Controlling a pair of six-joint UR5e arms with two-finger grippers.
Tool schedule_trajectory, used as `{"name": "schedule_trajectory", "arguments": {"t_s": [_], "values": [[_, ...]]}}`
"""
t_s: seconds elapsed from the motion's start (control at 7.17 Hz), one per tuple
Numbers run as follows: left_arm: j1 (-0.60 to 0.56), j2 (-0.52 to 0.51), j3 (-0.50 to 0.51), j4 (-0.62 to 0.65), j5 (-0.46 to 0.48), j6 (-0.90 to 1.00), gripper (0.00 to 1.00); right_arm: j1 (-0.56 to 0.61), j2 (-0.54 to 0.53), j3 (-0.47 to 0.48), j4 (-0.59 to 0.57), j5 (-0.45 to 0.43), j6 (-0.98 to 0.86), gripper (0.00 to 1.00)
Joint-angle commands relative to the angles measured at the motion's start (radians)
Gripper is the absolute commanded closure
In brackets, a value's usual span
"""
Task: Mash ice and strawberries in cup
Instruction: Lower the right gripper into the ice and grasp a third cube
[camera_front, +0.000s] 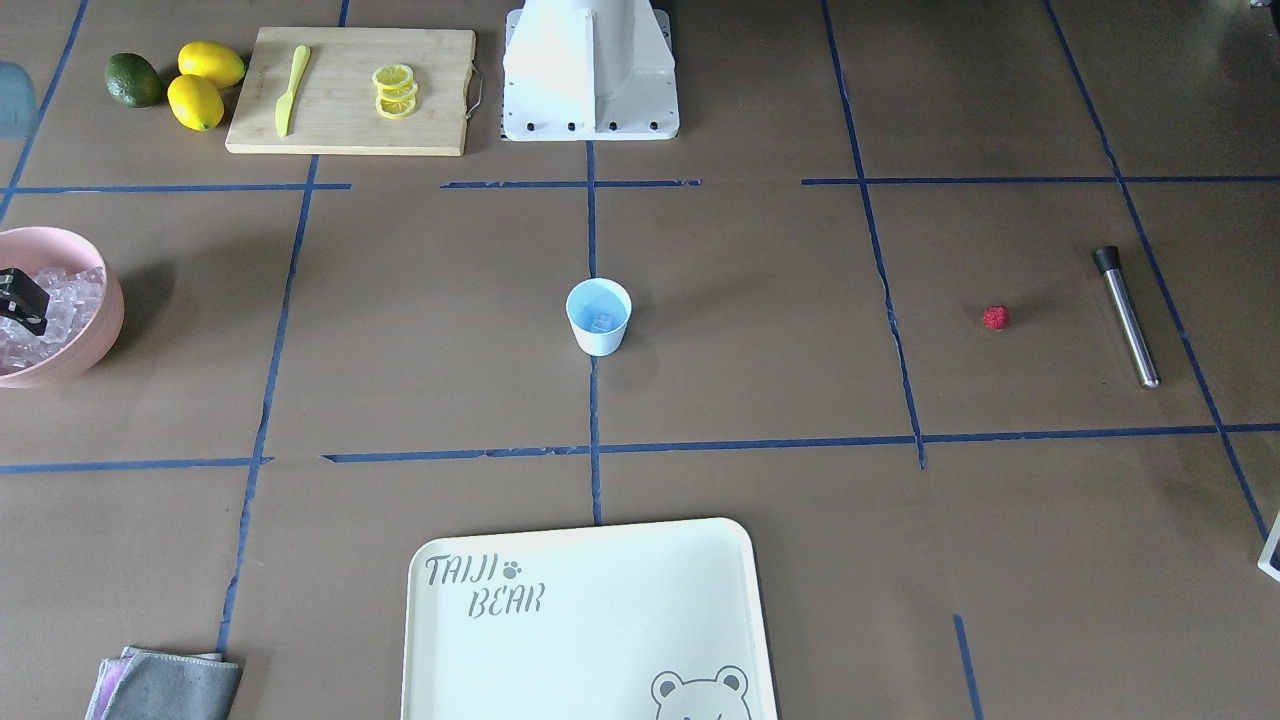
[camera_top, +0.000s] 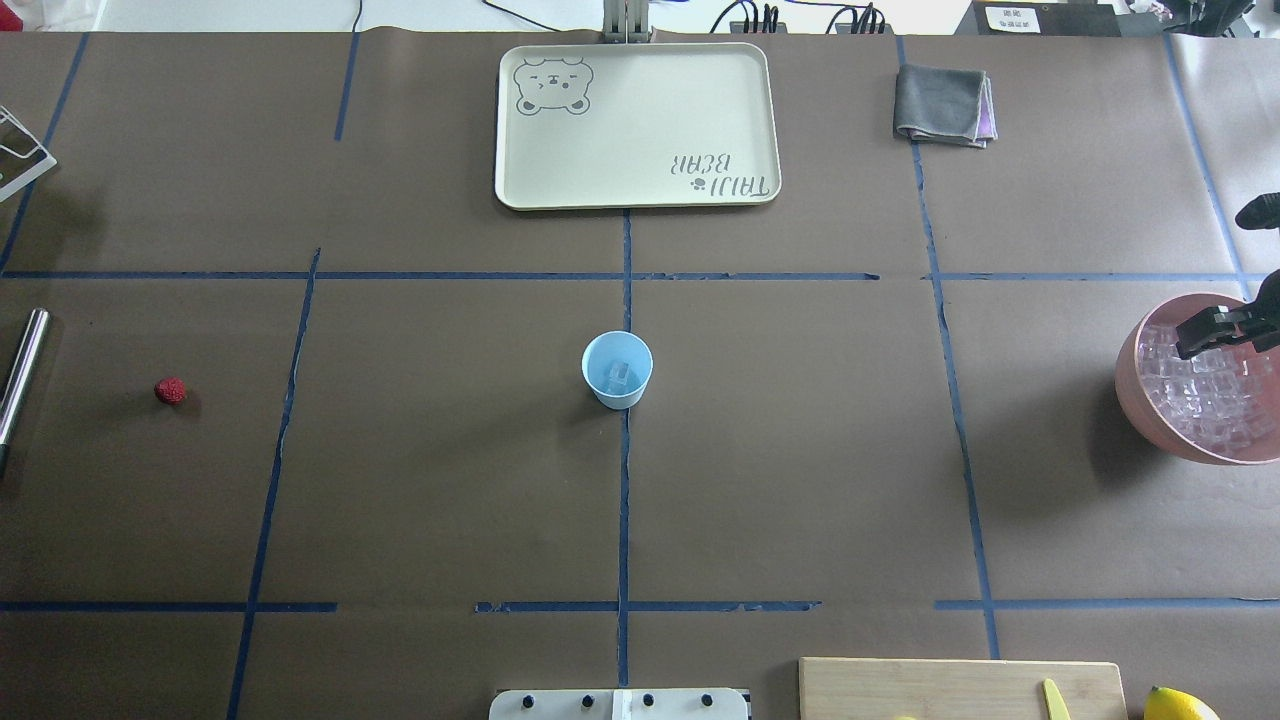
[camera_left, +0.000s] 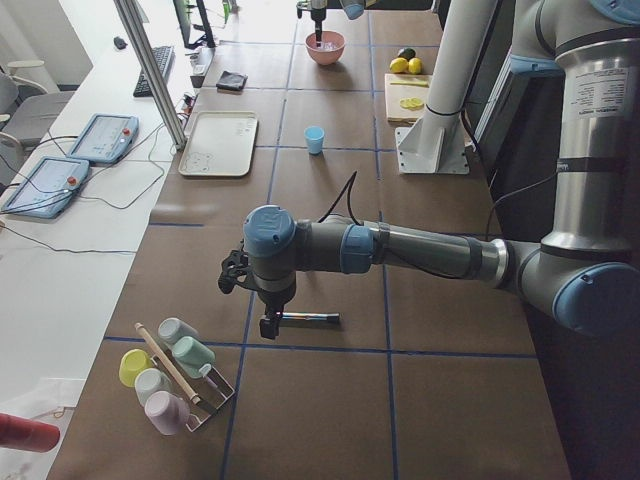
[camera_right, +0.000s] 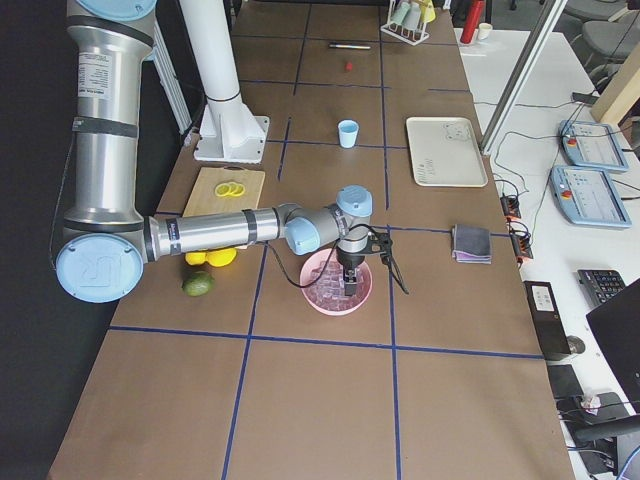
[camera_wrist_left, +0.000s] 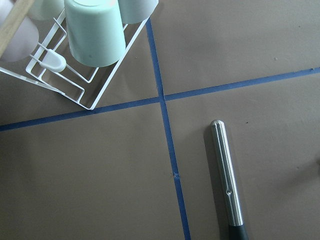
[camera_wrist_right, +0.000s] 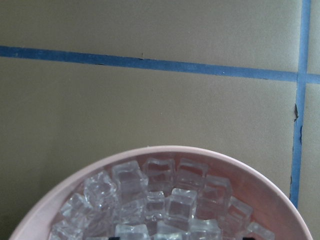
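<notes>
The cup (camera_top: 617, 370) stands at the table's middle, also in the front view (camera_front: 599, 316), with one clear ice cube (camera_top: 620, 374) inside. More ice (camera_wrist_right: 170, 200) fills the pink bowl (camera_top: 1135, 390). My right gripper (camera_top: 1215, 330) hangs over that ice, open and empty; only its tips show at the bottom edge of the right wrist view. The red raspberry (camera_top: 170, 390) lies alone on the table. My left gripper (camera_left: 268, 325) hovers above a steel muddler (camera_wrist_left: 227, 175); I cannot tell whether it is open or shut.
A cream tray (camera_top: 640, 120) lies beyond the cup. A cutting board (camera_front: 350, 90) holds lemon slices (camera_front: 395, 90) and a yellow knife (camera_front: 290, 90), beside lemons (camera_front: 210, 65) and an avocado (camera_front: 133, 80). A grey cloth (camera_top: 940, 105) and a cup rack (camera_wrist_left: 90, 40) stand at the edges.
</notes>
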Motion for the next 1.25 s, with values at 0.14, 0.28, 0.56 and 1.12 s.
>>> {"name": "schedule_trajectory", "arguments": {"t_s": [0.14, 0.28, 0.56, 1.12], "values": [[0.000, -0.003, 0.002, 0.000, 0.000, 0.000, 0.00, -0.018, 0.001, 0.001, 0.000, 0.006, -0.001, 0.24], [0.000, -0.003, 0.002, 0.000, 0.000, 0.000, 0.00, -0.023, -0.001, 0.001, 0.000, 0.006, -0.001, 0.24], [0.000, -0.004, 0.002, 0.000, 0.000, 0.000, 0.00, -0.024, -0.007, 0.001, 0.002, 0.017, -0.003, 0.26], [0.000, -0.004, 0.002, 0.000, 0.000, 0.000, 0.00, -0.023, -0.005, 0.009, 0.000, 0.018, -0.003, 0.94]]}}
